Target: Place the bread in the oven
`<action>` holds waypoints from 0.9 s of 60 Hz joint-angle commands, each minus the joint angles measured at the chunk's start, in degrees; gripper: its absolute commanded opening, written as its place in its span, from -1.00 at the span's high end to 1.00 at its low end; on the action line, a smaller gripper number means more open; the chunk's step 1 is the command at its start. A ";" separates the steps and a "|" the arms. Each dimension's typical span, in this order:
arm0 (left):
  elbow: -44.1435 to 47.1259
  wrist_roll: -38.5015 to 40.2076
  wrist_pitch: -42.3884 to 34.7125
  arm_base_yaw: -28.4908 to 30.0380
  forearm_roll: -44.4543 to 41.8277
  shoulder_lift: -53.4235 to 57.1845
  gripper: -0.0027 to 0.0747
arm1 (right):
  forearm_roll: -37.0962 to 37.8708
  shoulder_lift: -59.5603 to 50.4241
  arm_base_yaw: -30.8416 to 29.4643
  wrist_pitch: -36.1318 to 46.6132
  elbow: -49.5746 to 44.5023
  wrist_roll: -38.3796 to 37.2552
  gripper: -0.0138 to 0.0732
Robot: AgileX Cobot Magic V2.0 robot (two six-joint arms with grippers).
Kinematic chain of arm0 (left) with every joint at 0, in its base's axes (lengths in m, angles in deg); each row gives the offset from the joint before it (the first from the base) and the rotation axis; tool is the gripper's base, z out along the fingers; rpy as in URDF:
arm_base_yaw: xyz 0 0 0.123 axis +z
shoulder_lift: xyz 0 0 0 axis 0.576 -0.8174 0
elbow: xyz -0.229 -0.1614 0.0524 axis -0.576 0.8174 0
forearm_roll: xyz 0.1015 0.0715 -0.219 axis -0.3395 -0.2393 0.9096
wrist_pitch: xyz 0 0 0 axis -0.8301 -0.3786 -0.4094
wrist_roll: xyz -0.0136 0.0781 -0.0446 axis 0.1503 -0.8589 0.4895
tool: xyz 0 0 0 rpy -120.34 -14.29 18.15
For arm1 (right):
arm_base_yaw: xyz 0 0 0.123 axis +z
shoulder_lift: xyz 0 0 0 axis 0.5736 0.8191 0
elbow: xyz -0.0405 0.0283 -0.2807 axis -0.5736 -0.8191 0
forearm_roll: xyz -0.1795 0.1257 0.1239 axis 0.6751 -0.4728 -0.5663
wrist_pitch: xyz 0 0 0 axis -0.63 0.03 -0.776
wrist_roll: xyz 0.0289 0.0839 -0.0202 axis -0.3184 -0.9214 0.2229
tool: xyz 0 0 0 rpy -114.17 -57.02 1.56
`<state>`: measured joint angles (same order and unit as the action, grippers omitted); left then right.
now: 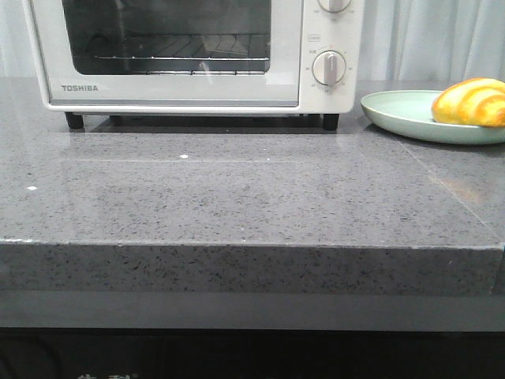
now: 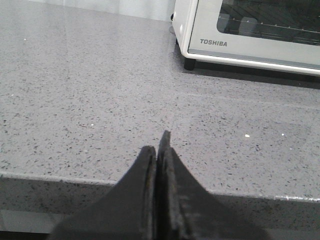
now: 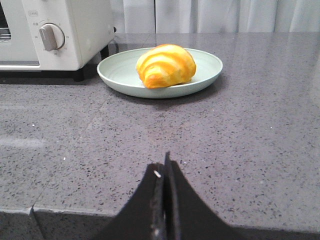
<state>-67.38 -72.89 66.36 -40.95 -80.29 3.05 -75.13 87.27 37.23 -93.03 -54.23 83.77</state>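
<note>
The bread (image 1: 471, 102), a glossy golden croissant with orange stripes, lies on a pale green plate (image 1: 394, 112) at the right of the counter; it also shows in the right wrist view (image 3: 165, 66). The white Toshiba oven (image 1: 181, 87) stands at the back with its glass door closed; its corner shows in the left wrist view (image 2: 250, 37) and right wrist view (image 3: 75, 30). My left gripper (image 2: 159, 150) is shut and empty over the counter's front edge. My right gripper (image 3: 164, 167) is shut and empty near the front edge, well short of the plate (image 3: 125, 80). Neither gripper shows in the front view.
The grey speckled counter (image 1: 237, 197) runs from its front edge to the oven. Round knobs (image 1: 329, 67) sit on the oven's right side, next to the plate. White curtains (image 1: 434, 35) hang behind.
</note>
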 commanded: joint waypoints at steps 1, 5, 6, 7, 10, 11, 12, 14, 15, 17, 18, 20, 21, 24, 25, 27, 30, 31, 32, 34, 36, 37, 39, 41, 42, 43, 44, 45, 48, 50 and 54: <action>0.29 0.56 -4.85 0.06 0.00 0.97 0.98 | -0.09 -1.38 -0.41 4.32 0.31 0.58 0.84; 0.29 0.56 -4.85 0.06 0.00 0.97 0.98 | -0.09 -1.38 -0.41 4.38 0.31 0.58 0.84; 0.29 0.56 -4.85 0.06 0.00 0.97 0.98 | -0.09 -1.38 -0.41 4.45 0.31 0.58 0.84; 0.29 0.56 -4.85 0.06 0.00 0.97 0.98 | -0.09 -1.38 -0.41 4.55 0.31 0.58 0.84; 0.29 0.56 -5.50 0.06 0.00 0.97 0.98 | -0.09 -1.38 -0.41 4.56 0.31 0.58 0.84; 0.29 0.56 -5.61 0.06 0.00 0.97 0.98 | -0.09 -1.38 -0.41 4.56 0.31 0.58 0.84; 0.29 0.56 -5.92 0.06 0.32 0.97 0.98 | -0.18 -1.38 -0.41 4.55 0.31 0.58 0.84; 0.29 0.56 -6.22 0.06 0.00 0.97 0.98 | -0.24 -1.38 -0.41 4.72 0.31 0.58 0.84; 0.29 0.56 -6.48 0.06 0.00 0.97 0.98 | -0.24 -1.38 -0.41 4.89 0.31 0.58 0.84; 0.29 0.56 -7.42 0.06 0.00 0.97 0.98 | -0.24 -1.38 -0.37 5.73 0.31 0.58 0.84; 0.29 0.56 -8.26 0.06 0.00 0.97 0.98 | -0.24 -1.38 -0.37 6.25 0.37 0.58 0.84; 0.29 0.56 -10.31 0.06 0.32 0.97 0.98 | -0.24 -1.38 -0.37 7.80 0.44 0.58 0.84; 0.29 0.56 -11.23 0.06 0.32 0.97 0.98 | -0.24 -1.38 -0.37 8.45 0.51 0.58 0.84; -0.27 0.56 -15.14 0.06 0.32 0.97 0.98 | -0.24 -1.38 -0.37 11.10 1.16 0.58 0.84; -0.38 0.56 -16.46 0.06 0.00 0.97 0.98 | -0.24 -1.38 -0.37 11.65 1.52 0.58 0.84; -0.93 0.56 -19.22 0.06 0.00 0.97 0.99 | -0.24 -1.38 -0.37 12.62 2.34 0.58 0.84; -1.92 0.56 -23.56 0.06 0.00 0.97 0.98 | -0.24 -1.32 -0.37 12.52 4.31 0.58 0.84; -2.58 0.56 -24.38 0.06 0.00 0.97 0.98 | -0.24 -1.32 -0.37 12.21 4.97 0.58 0.83; -3.14 0.56 -25.04 0.06 0.00 0.97 0.98 | -0.24 -1.32 -0.37 11.78 5.67 0.58 0.84; -4.80 0.56 -25.16 0.06 0.00 0.84 0.98 | -0.24 -1.25 -0.37 10.16 7.53 0.58 0.84; -6.32 0.56 -24.31 0.06 0.00 0.37 0.99 | -0.24 -0.94 -0.37 7.97 9.12 0.58 0.84; -7.13 0.56 -23.72 0.06 0.00 0.13 0.99 | -0.24 -0.76 -0.37 6.95 9.95 0.58 0.84; -9.35 0.56 -21.52 0.06 0.00 -0.72 0.98 | -0.24 0.01 -0.37 3.97 12.13 0.58 0.84; -11.24 0.56 -18.62 0.06 0.00 -1.73 0.99 | -0.24 1.10 -0.37 1.27 14.41 0.58 0.84; -12.71 0.56 -16.72 0.06 0.00 -2.66 0.99 | -0.24 1.93 -0.37 -0.70 15.81 0.58 0.84; -13.70 0.56 -15.36 0.06 0.00 -3.38 0.99 | -0.24 2.55 -0.37 -1.99 16.75 0.58 0.84; -15.20 0.56 -13.21 0.06 -0.42 -4.61 0.99 | -0.24 3.60 -0.37 -3.80 18.06 0.58 0.84; -16.15 0.56 -12.33 0.06 -0.62 -5.51 0.99 | -0.24 4.32 -0.37 -4.90 18.92 0.58 0.84; -19.68 0.56 -9.29 0.06 -1.89 -8.97 0.99 | -0.24 7.13 -0.37 -8.12 21.76 0.58 0.84; -21.46 0.56 -8.08 0.06 -3.09 -11.73 0.99 | -0.24 9.20 -0.37 -10.09 23.58 0.58 0.83; -24.00 0.56 -8.08 0.06 -5.36 -17.02 0.99 | -0.24 12.95 -0.37 -12.71 26.30 0.58 0.81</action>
<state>-86.53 -72.89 59.95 -40.95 -83.30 -7.47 -75.27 95.27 37.23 -105.30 -32.69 83.77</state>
